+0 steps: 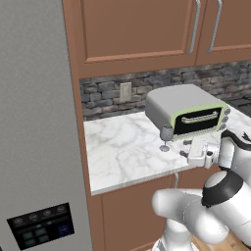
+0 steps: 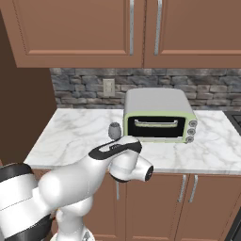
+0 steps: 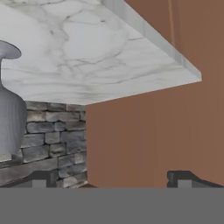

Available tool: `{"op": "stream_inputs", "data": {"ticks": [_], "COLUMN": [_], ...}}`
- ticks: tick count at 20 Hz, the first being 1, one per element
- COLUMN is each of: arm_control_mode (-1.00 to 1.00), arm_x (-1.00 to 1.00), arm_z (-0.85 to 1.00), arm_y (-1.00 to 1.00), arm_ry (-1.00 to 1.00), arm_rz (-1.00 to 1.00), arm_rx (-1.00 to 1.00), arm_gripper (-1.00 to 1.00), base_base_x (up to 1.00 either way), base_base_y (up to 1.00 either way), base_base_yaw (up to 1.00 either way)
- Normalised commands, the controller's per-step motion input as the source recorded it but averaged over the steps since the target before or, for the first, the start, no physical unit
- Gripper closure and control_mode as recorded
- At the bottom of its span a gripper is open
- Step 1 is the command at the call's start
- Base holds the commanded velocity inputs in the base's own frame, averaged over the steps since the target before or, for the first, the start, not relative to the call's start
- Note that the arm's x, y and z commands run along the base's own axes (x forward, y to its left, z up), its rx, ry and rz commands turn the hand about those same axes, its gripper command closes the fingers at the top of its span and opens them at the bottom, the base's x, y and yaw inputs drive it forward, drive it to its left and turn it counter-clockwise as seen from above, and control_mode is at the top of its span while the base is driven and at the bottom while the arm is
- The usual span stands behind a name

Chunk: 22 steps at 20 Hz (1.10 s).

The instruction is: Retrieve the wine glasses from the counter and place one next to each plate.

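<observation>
A grey-blue wine glass [image 1: 166,137] stands upright on the white marble counter [image 1: 122,147], just in front of the toaster oven's left corner. My gripper [image 1: 184,148] hovers at the counter's front edge, right of the glass and a short gap away, pointing toward it. Its jaws are open with nothing between them. The hand view is rolled over: the glass [image 3: 8,118] hangs at the left edge with its foot up, off to the side of the gripper [image 3: 111,179]. In the right base view the bowl of the glass [image 2: 114,130] peeks above my forearm. The plates are out of view.
A grey toaster oven [image 1: 188,110] with a pale green front sits close behind and right of the glass. A tall grey fridge [image 1: 34,122] walls off the counter's left end. Brown upper cabinets [image 2: 132,28] hang above the stone backsplash [image 1: 112,90].
</observation>
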Motion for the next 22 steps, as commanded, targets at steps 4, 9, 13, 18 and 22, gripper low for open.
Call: {"op": "stream_inputs", "data": {"ticks": [4, 9, 13, 18, 22], "arm_control_mode": [-1.00, -1.00, -1.00, -1.00, -1.00], "arm_x": [0.30, 0.26, 0.20, 0.18, 0.17], "arm_z": [-0.07, -0.11, -0.14, -0.15, -0.14], "arm_y": [0.00, 0.00, 0.00, 0.00, 0.00], "arm_ry": [0.02, 0.04, 0.06, 0.06, 0.02], "arm_rz": [0.00, 0.00, -0.01, -0.02, -0.04], "arm_rx": [0.00, 0.00, 0.00, 0.00, 0.00], "arm_gripper": [-1.00, -1.00, -1.00, -1.00, -1.00], "base_base_x": [0.00, 0.00, 0.00, 0.00, 0.00], "base_base_y": [0.00, 0.00, 0.00, 0.00, 0.00], "base_base_yaw": [0.00, 0.00, 0.00, 0.00, 0.00]}}
